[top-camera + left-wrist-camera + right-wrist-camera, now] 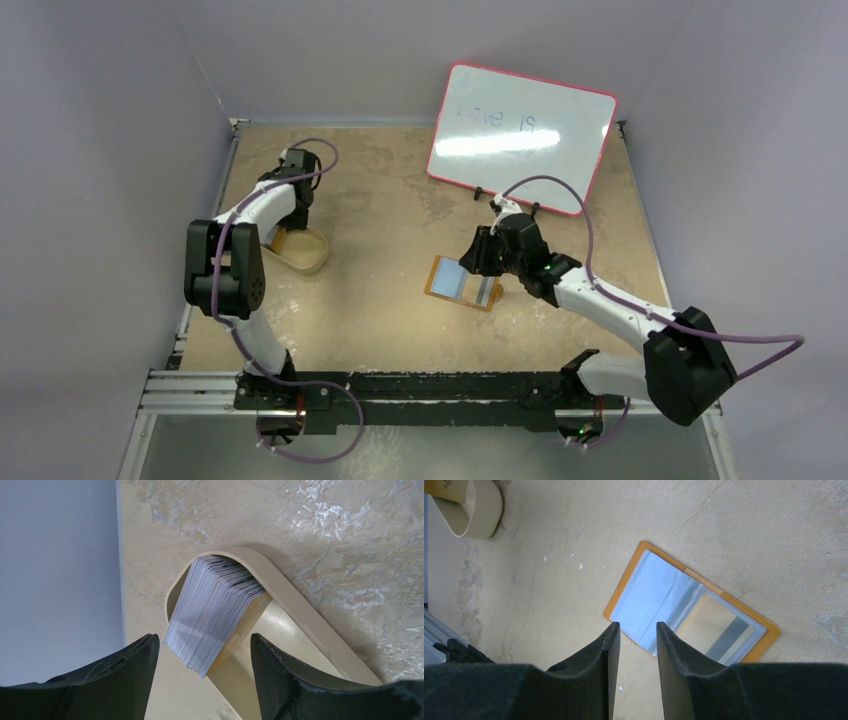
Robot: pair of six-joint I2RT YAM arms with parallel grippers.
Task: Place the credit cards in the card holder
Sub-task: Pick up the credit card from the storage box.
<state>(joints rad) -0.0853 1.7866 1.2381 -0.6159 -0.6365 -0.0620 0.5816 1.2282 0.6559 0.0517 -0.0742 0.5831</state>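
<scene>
Rail: we see a black bar on an aluminium rail (200, 388) at the near edge, carrying both arm bases.
Table: mottled beige top (380, 215), scuffed, with grey walls around it.
Right gripper (638, 626): we find its black fingers a narrow gap apart, gripping nothing, poised over the card holder's far edge.
Card holder (694, 610): lies open and flat mid-table, with an orange-brown stitched border and glossy clear pockets reflecting pale blue. Tan and grey bands show in one half.
Left gripper (204, 640): spread wide and empty above the tray, touching nothing.
Credit cards (212, 610): a thick fanned stack of thin whitish cards leaning on edge in the tray, far from the holder.
Tray (300, 615): shallow, beige, smooth plastic with rounded corners, at the left.
Whiteboard (520, 135): pink-rimmed, propped tilted at the far right, with faint writing.
</scene>
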